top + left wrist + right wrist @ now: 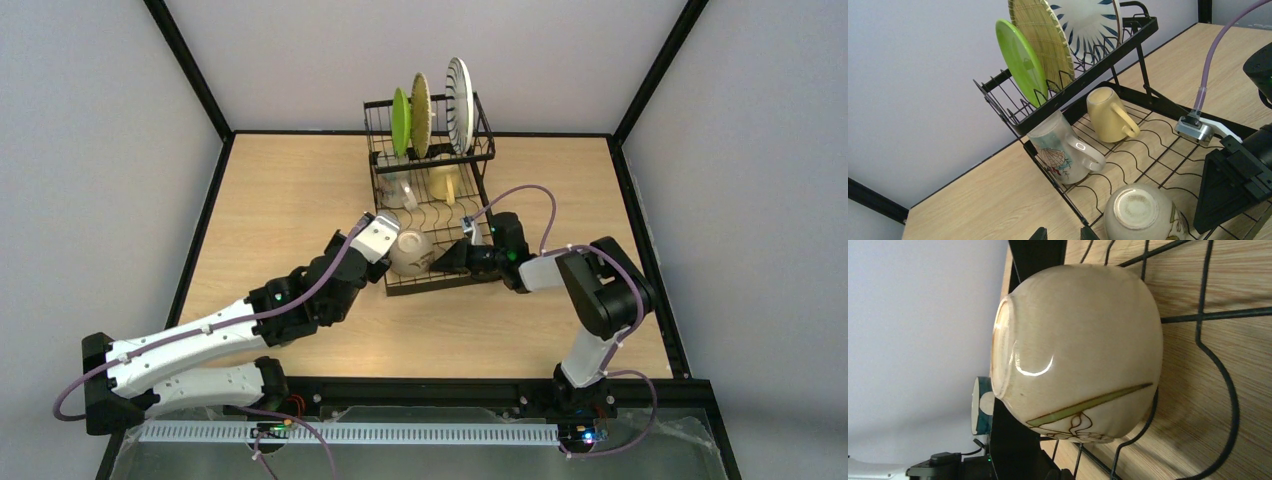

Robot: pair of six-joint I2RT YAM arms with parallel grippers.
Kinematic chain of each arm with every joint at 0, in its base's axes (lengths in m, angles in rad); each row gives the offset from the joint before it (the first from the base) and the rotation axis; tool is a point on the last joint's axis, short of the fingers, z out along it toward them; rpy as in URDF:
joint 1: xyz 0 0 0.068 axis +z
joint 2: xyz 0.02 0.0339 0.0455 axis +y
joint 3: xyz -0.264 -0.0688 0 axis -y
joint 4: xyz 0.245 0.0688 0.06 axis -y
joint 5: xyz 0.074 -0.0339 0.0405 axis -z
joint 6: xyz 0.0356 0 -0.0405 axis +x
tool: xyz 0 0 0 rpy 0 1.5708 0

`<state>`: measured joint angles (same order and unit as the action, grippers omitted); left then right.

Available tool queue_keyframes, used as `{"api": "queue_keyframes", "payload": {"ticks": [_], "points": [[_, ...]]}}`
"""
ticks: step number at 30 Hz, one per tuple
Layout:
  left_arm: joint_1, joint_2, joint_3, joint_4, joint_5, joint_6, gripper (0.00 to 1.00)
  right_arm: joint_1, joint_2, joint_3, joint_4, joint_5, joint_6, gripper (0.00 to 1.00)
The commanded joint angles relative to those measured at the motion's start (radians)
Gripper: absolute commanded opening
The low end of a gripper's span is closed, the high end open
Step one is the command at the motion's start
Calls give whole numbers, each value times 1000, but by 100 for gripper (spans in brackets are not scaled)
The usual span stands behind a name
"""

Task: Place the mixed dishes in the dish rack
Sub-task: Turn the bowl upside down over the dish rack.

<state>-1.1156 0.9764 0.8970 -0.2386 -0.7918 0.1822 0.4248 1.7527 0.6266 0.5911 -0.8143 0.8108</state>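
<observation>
1. Cream bowl (410, 250), mouth down and foot ring up, on the flat lower tray of the dish rack (440, 285), at its near left corner.
2. Left gripper (388, 248) well above the bowl and to its left, over the rack's left rim. Fingertips (1038, 233) partly spread, with nothing visibly caught between them.
3. Right gripper (442, 263) just beside the bowl on its right, low over the tray wires, pressed together and empty. Contact with the bowl impossible to tell.
4. Deciding relation: right gripper low beside the bowl and clearly the nearer, left gripper high above. Round bowl, so no long axis to line up with, only the upright axis through the foot ring.
5. Judged from this layout: bowl already loaded, and the safest next move probably a retreat by each gripper outward to its own side, away from the bowl rather than across it.
6. Elsewhere in the rack: green plate (1020, 60), woven bamboo plate (1045, 40) and blue-striped plate (1088, 25) standing on edge in the raised tier. Pale yellow mug (1105, 115) and a shell-patterned mug (1063, 150) on the tray beneath, apart from both grippers.
</observation>
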Motion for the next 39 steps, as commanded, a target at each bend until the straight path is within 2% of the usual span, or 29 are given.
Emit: {"api": "queue_keyframes", "payload": {"ticks": [1, 6, 11, 15, 19, 22, 26, 33, 39], "points": [[2, -19, -1, -6, -19, -12, 36, -1, -57, 47, -122, 43, -74, 0], [-2, -22, 37, -32, -36, -32, 36, -2, -127, 132, -291, 89, -158, 7], [-6, -19, 103, -110, -75, -91, 37, -1, -187, 224, -428, 136, -220, 29], [-7, -24, 155, -234, -117, -172, 37, -1, -223, 291, -527, 157, -261, 41], [-7, -46, 216, -405, -171, -319, 38, -1, -255, 326, -570, 151, -281, 43], [-6, -79, 234, -544, -181, -485, 43, 0, -273, 337, -581, 120, -296, 44], [-5, -122, 228, -732, -155, -704, 50, 17, -271, 385, -658, 120, -352, 45], [-7, -164, 178, -992, -118, -1031, 57, 119, -200, 540, -776, 192, -431, 47], [14, -88, 182, -1153, -57, -1266, 61, 166, -171, 585, -803, 210, -449, 48]]}}
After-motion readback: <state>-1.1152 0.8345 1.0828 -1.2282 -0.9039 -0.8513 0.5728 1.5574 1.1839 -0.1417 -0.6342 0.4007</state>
